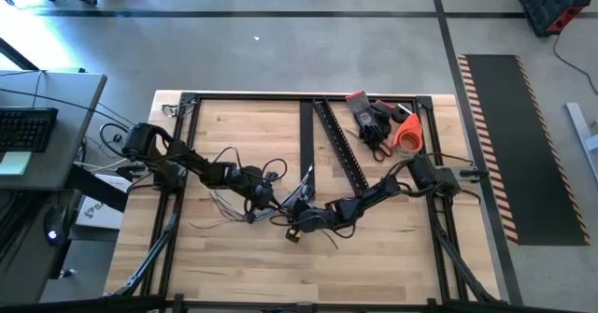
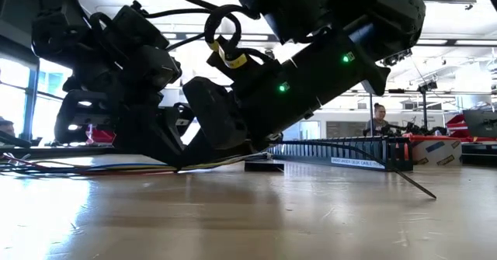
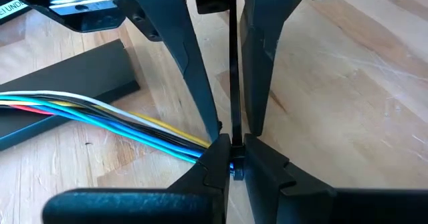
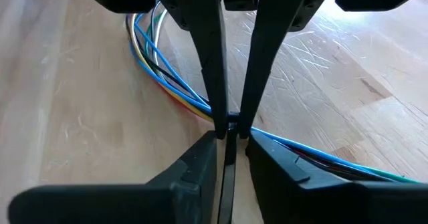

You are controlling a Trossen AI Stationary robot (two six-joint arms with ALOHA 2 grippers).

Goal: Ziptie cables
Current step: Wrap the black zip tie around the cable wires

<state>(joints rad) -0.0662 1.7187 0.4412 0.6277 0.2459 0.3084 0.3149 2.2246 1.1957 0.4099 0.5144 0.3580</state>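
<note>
The cables are a loose bunch of thin coloured wires lying on the wooden table; they also show in the left wrist view and the right wrist view. A thin black ziptie strip rises from the bunch. My left gripper is shut on the strip where it meets the cables. My right gripper faces it tip to tip, part open around the strip. In the high view both grippers meet near the table's middle. My left gripper pinches the ziptie at the cable bunch between its two fingertips, slanting down from the table's left, across the wires. The bunch lies on the table at both sides. Its own fingers hide the ziptie's place at the pinch. My right gripper has the black ziptie strip between its two fingers, running lengthwise along them. It comes slanting down from the table's right, its tips right at the bunch. The strip stands straight between the two grippers.
A long black slotted rail and a plain black strip lie behind the grippers. Black gloves and an orange-handled tool sit at the far right. A thin dark strip slants onto the table. A person is in the room behind.
</note>
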